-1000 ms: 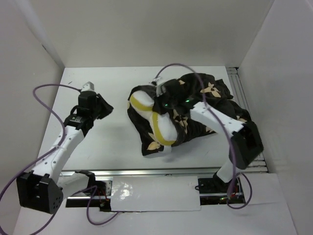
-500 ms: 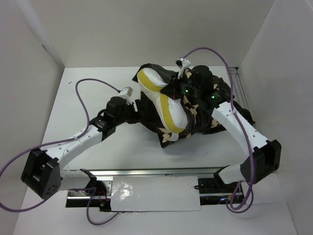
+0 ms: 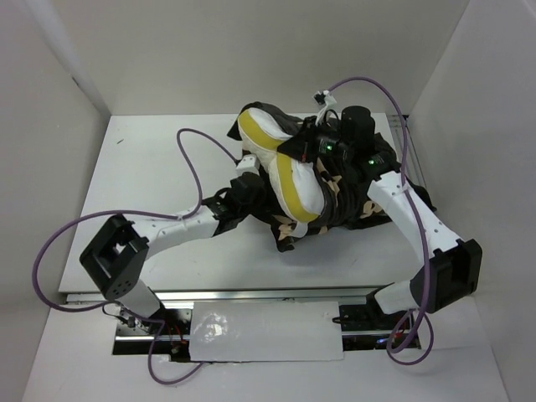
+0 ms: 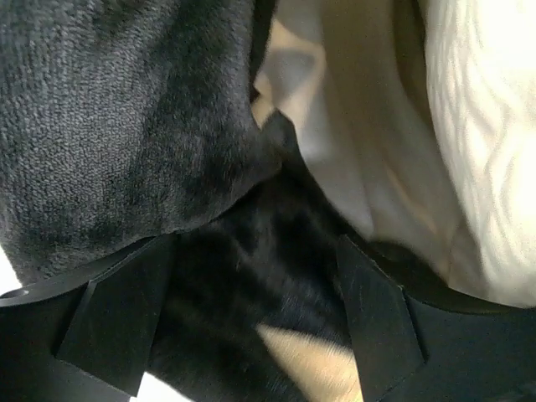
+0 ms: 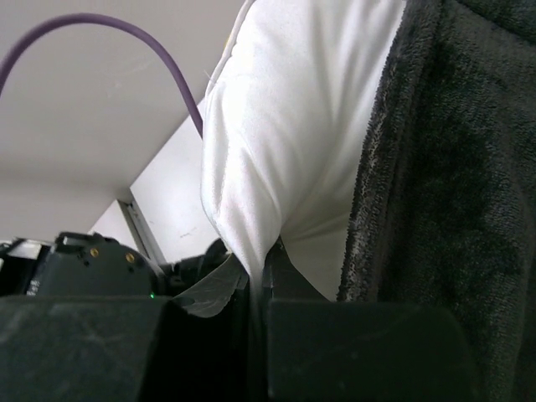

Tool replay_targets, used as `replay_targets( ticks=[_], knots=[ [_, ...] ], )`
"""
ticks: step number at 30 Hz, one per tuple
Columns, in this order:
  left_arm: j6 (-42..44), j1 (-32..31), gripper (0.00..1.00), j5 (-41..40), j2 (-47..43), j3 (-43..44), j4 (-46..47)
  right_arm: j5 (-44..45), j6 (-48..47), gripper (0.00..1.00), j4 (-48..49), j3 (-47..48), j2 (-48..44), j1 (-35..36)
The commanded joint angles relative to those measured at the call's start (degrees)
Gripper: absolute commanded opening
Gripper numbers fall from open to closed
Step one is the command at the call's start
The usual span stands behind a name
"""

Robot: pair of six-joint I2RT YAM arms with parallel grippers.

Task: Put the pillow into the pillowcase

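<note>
From above, my left pincer (image 3: 241, 191) has slid in against the pillowcase (image 3: 360, 197) under the pillow (image 3: 280, 163), near the table's (image 3: 151, 167) middle. Left wrist: my jaws, now released, straddle dark plush. Right wrist: my right pincer (image 5: 251, 280) stays clenched on white pillow fabric.

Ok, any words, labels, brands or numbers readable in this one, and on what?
None can be read in any view.
The pillowcase carries only tan flower and star prints, no lettering.
The pillow shows only stitching and a yellow trim.
</note>
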Motion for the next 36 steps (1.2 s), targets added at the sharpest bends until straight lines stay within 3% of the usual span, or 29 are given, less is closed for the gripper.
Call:
replay_targets(
  ticks=[1, 3, 7, 10, 11, 12, 13, 14, 15, 16, 19, 22, 25, 26, 27, 31, 33, 34, 35, 36],
  knots=[
    [-6.6, -1.39, 0.9, -12.15, 3.2, 5.57, 3.31, -7.84, 4.78, 0.0, 12.79, 3.93, -1.08, 0.52],
    [-9.42, -1.39, 0.92, -13.39, 4.53, 6.11, 2.43, -8.36, 4.78, 0.0, 12.19, 3.93, -1.08, 0.52],
    [-10.93, -1.39, 0.96, -14.08, 3.65, 3.91, 10.08, -9.15, 4.78, 0.0, 10.69, 3.93, -1.61, 1.05],
    [-13.82, -1.39, 0.96, -21.46, 8.82, 9.08, 1.67, -10.82, 5.39, 0.0, 10.69, 3.93, -2.22, 1.05],
    [-17.14, -1.39, 0.96, -24.18, 10.66, 14.58, -2.45, -11.87, 5.39, 0.0, 11.21, 3.4, -2.84, 1.05],
    [-18.65, -0.6, 0.96, -24.73, 12.42, 17.25, -9.45, -11.88, 5.39, 0.0, 11.22, 3.4, -2.84, 1.05],
    [-18.66, -0.59, 0.95, -24.73, 15.23, 19.36, -10.48, -11.88, 5.39, 0.0, 11.22, 3.4, -3.45, 1.05],
    [-17.88, 0.01, 0.9, -24.21, 16.12, 21.3, -10.49, -11.88, 5.39, 0.0, 9.74, 3.4, -4.07, 1.05],
    [-17.87, 0.02, 0.68, -23.16, 16.13, 21.32, -10.49, -11.27, 5.39, 0.0, 8.68, 3.4, -4.07, 0.27],
    [-17.87, 0.72, 0.53, -22.37, 16.13, 21.93, -11.88, -8.13, 4.18, 0.0, 7.28, 4.18, -4.07, 0.26],
    [-18.32, 1.34, 0.23, -21.22, 11.49, 18.08, -11.64, 0.39, -0.05, 0.0, 0.69, 6.03, -4.07, -0.35],
    [-16.74, 1.34, 0.23, -24.55, 3.5, 11.31, -11.63, 4.28, -3.12, 0.0, -4.85, 7.18, -2.23, -0.97],
    [-14.11, 2.65, 0.23, -27.01, -3.43, 7.09, -15.49, 14.89, -5.23, 0.0, -8.37, 7.18, -1.61, -0.97],
    [-14.09, 2.66, 0.2, -27.02, -5.03, 6.38, -16.89, 19.36, -6.02, 0.0, -9.25, 7.18, -1.61, -0.97],
    [-14.09, 4.48, 0.0, -27.02, -6.53, 5.16, -18.3, 20.89, -8.12, 0.0, -10.04, 6.66, -1.61, -0.27],
    [-10.52, 9.24, 0.0, -23.61, -13.56, 1.99, -21.22, 25.56, -11.13, 0.0, -11.55, 3.84, -0.47, 2.1],
    [-5.95, 10.56, 0.0, -18.79, -16.63, -0.46, -14.56, 21.29, -11.13, 0.0, -8.93, 2.61, -1.16, 2.63],
    [-0.79, 10.57, 0.0, -12.58, -17.26, -1.26, -11.31, 20.47, -11.13, 0.0, -8.13, 2.09, -1.17, 2.63],
    [1.44, 10.57, 0.0, -9.64, -17.27, -2.23, -4.06, 20.46, -10.43, 0.0, -7.33, 2.08, -1.95, 2.63],
    [3.2, 9.44, 0.08, -7.35, -17.27, -3.28, -0.59, 19.94, -10.43, 0.0, -6.63, 2.08, -1.96, 3.16]
  ],
)
